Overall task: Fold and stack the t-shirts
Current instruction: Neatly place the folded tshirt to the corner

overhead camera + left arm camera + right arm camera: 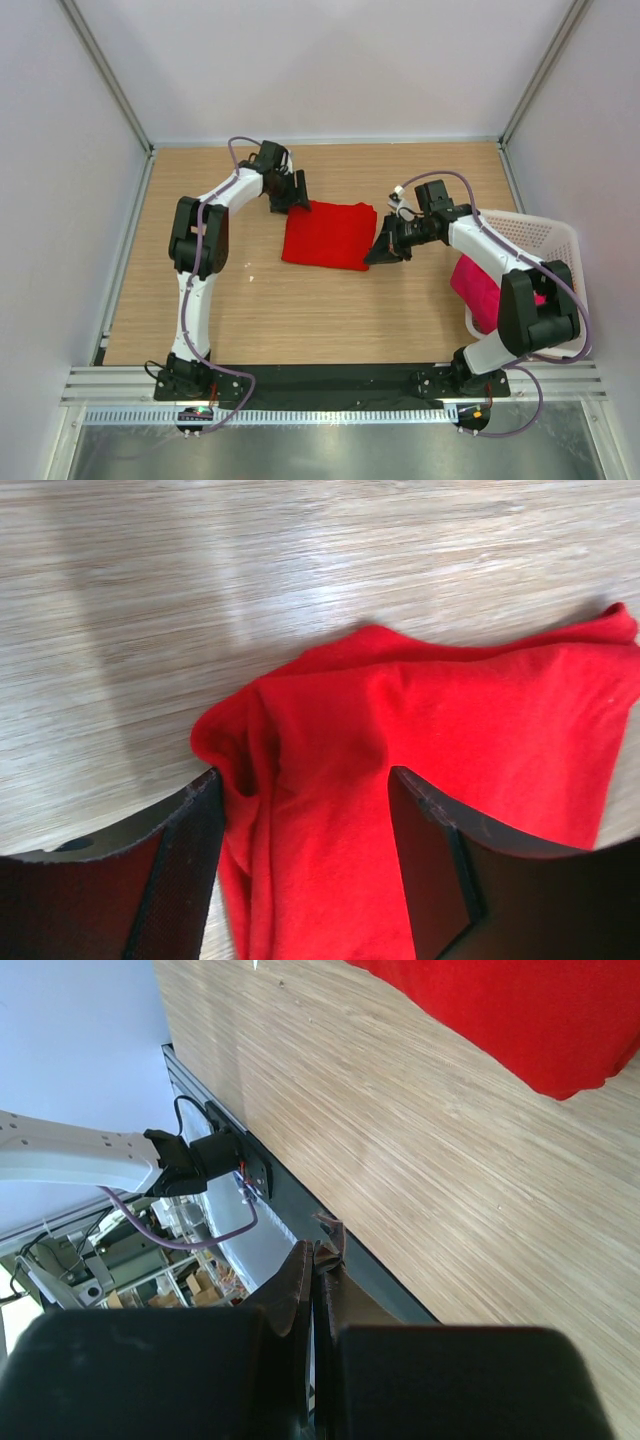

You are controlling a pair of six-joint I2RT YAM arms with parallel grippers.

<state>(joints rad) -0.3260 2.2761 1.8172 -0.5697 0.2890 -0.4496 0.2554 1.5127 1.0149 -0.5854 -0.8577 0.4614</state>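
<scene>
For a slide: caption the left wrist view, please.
Left gripper, jaws open, straddles a bunched corner of the red shirt on the table.

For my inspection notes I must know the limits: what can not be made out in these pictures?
Pink t-shirt, top view: mostly hidden by the right arm and the basket wall; folded or not, unclear.
Red t-shirt, left wrist view: cut off by the bottom and right edges.
Its far corner, top view: covered by the left gripper.
Basket's inside, top view: partly blocked by the right arm.
</scene>
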